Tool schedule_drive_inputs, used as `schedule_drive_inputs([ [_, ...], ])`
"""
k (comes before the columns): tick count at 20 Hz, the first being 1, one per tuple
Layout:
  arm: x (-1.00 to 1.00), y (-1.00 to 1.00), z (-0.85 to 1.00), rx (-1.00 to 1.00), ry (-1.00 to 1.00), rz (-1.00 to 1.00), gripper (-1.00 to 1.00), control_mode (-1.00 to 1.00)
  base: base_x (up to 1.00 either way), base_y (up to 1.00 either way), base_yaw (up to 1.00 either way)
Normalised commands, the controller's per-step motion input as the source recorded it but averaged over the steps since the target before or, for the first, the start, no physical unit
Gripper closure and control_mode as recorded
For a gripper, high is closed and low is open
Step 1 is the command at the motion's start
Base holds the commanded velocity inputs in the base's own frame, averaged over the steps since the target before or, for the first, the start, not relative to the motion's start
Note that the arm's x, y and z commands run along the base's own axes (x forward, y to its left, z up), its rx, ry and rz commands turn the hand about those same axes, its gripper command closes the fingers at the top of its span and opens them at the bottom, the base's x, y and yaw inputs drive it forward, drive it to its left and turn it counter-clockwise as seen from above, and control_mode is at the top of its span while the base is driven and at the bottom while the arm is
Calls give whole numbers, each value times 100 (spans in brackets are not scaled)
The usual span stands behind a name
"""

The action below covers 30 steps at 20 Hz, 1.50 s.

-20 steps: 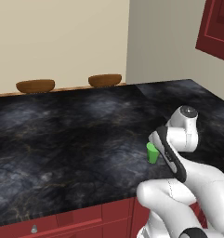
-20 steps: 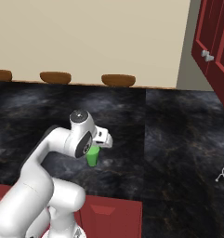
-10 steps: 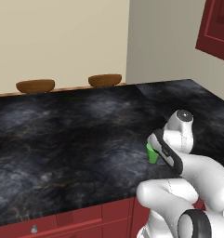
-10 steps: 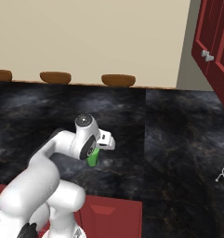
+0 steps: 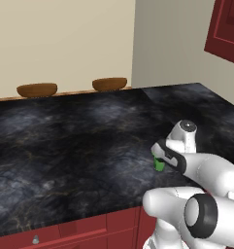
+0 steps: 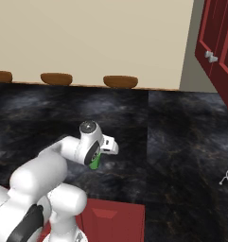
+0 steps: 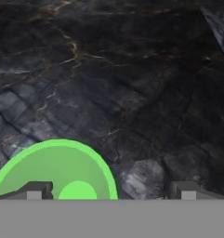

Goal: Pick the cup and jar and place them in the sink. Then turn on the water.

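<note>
Gripper (image 7: 111, 190) jaws spread wide over cup (image 7: 57, 169), which sits off-centre at lower left of hand view; shift sideways to centre it, descend, then close.

My arm is made of glossy white, rounded shell segments (image 5: 213, 172), bulging like smooth capsules where they meet. I see a dark grey circular joint cap (image 5: 201, 216) ringed in black on the near segment, and a smaller grey disc (image 6: 89, 126) topping the wrist. A black band (image 5: 172, 158) wraps the hand housing. Two small dark grey, square-ended finger tips (image 7: 36, 190) finish it.
</note>
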Motion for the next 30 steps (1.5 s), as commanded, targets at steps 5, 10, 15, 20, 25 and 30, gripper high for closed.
schedule_drive_inputs([
  [5, 23, -5, -21, 0, 0, 0, -100, -100, 0, 0, 0],
  [10, 20, -6, -20, 0, 0, 0, -100, -100, 0, 0, 0],
  [15, 11, 0, -14, 0, 0, 0, 100, -100, 0, 0, 0],
  [20, 0, 0, 0, 0, 0, 0, 100, -100, 0, 0, 0],
  [25, 0, 0, 0, 0, 0, 0, 100, -100, 0, 0, 0],
  [30, -2, 0, 0, 0, 0, 0, 100, -100, 0, 0, 0],
])
